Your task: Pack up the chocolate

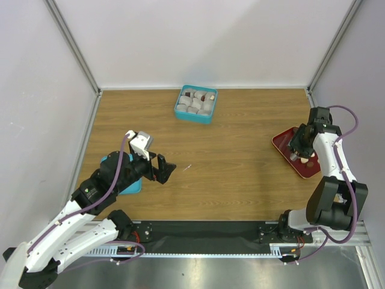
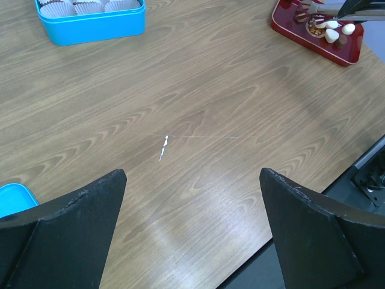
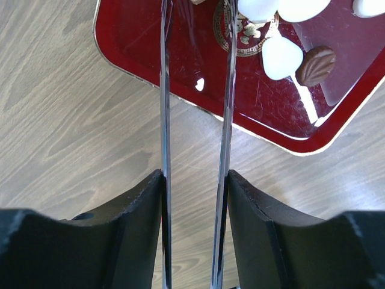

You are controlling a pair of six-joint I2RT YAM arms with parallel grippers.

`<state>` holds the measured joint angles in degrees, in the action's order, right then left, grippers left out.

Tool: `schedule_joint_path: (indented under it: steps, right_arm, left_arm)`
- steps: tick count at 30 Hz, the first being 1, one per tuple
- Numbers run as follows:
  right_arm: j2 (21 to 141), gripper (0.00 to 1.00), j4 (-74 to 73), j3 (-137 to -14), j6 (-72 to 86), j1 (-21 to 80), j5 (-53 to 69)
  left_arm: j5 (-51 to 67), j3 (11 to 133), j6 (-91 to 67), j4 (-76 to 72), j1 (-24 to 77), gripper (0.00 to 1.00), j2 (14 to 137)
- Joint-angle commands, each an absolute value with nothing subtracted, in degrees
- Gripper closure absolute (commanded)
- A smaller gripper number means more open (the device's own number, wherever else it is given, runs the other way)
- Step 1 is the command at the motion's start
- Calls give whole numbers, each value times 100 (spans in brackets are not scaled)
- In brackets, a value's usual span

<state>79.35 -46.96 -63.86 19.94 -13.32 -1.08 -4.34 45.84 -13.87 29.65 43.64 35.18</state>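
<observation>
Top external view: at far left, the left gripper [image 1: 163, 170] hovers high over the wooden table [image 1: 240, 174], jaws spread wide and holding nothing. It appears parked out of the way beside the flat teal lid [image 1: 133, 185], perhaps until the lid is needed for closing up.

At centre back stands the teal box [image 1: 195, 115], filled with whitish paper cups [image 1: 191, 103]. A couple of cups in its far row seem to hold dark pieces already, suggesting the packing is under way but far from finished.

At right, the right gripper [image 1: 299, 146] hangs over the red tray [image 1: 280, 142], where the loose chocolate [image 3: 281, 57] lies, pale pieces next to a dark one. Its fingers are clamped on a pair of long metal tweezers [image 3: 165, 120], pinching the two blades partway together. The wrist view shows the blades angled toward the sweets, but the tips run off the top of the picture, so whether they have a piece cannot be told. Tweezers likely suit sweets this small better than the broad fingers.
</observation>
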Motion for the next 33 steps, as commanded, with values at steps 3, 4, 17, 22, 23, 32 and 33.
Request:
schedule_joint_path:
  steps: [3,4,17,22,23,32,33]
  right_arm:
    - [8068,50,-4324,-6346,1978,-1354,-184]
    - [8094,50,-4316,-6346,1978,-1354,-228]
    - [8367,51,-4421,-6469,1820,-1231,-448]
    - [8385,52,-4561,-6583,1802,-1090,-571]
    - [8385,52,-4588,-6609,1784,-1020,-606]
    - [8446,51,-4676,-6644,1714,-940,-650]
    - [8446,51,-4667,-6636,1705,-940,-642]
  left_arm:
    - [-475,4588,-1274,2777,4359,0,3498]
    - [-475,4588,-1274,2777,4359,0,3498]
    - [-475,4605,-1266,2751,4359,0,3577]
    - [-466,4606,-1257,2742,4359,0,3577]
    - [-457,4605,-1257,2751,4359,0,3560]
    - [-466,4597,-1257,2768,4359,0,3498]
    - [-475,4597,-1257,2760,4359,0,3481]
